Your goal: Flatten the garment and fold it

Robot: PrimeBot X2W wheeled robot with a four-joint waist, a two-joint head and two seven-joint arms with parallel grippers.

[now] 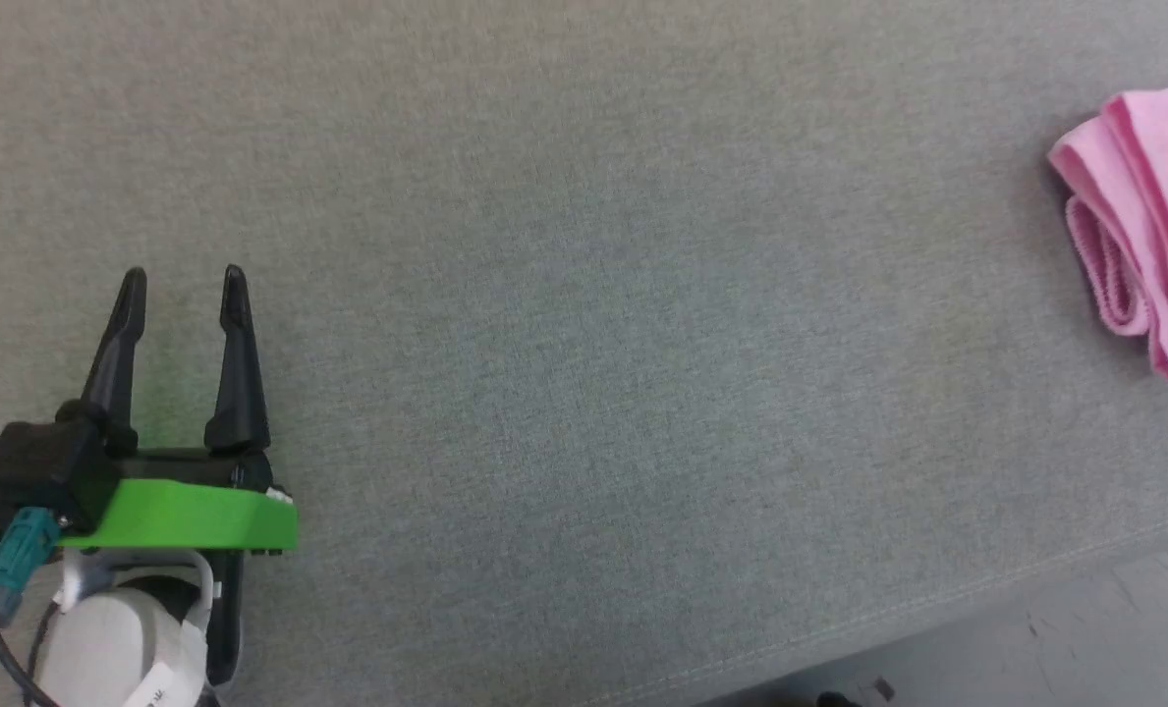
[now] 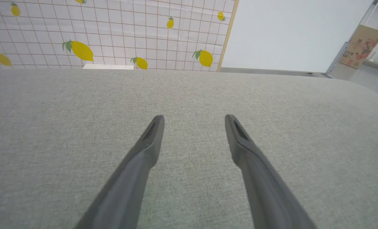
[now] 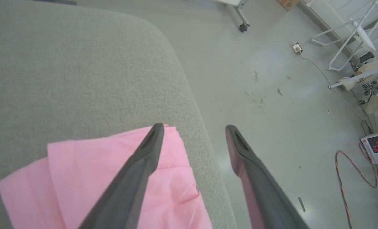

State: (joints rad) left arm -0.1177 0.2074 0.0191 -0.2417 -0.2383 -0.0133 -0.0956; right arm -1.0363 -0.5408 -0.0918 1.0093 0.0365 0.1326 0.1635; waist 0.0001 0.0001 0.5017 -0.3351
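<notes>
Wide grey fabric surface (image 1: 584, 295), flat, w/ seam along near edge; grey floor (image 3: 271, 79) beyond its rounded corner. At far R of head view, near that corner: garment (image 1: 1148, 226), pink, folded in layers, gathered waistband edge toward the L. Lies on the surface, not gripped. In R wrist view, right gripper (image 3: 194, 126) w/ jaws wide apart, one finger above the pink cloth, other above the floor; contact w/ cloth: cannot tell. At lower L of head view, left gripper (image 1: 185, 275), also wide, nothing betw. fingers, well apart from garment. In L wrist view, behind the surface, wall (image 2: 112, 31) w/ lemon pattern.
</notes>
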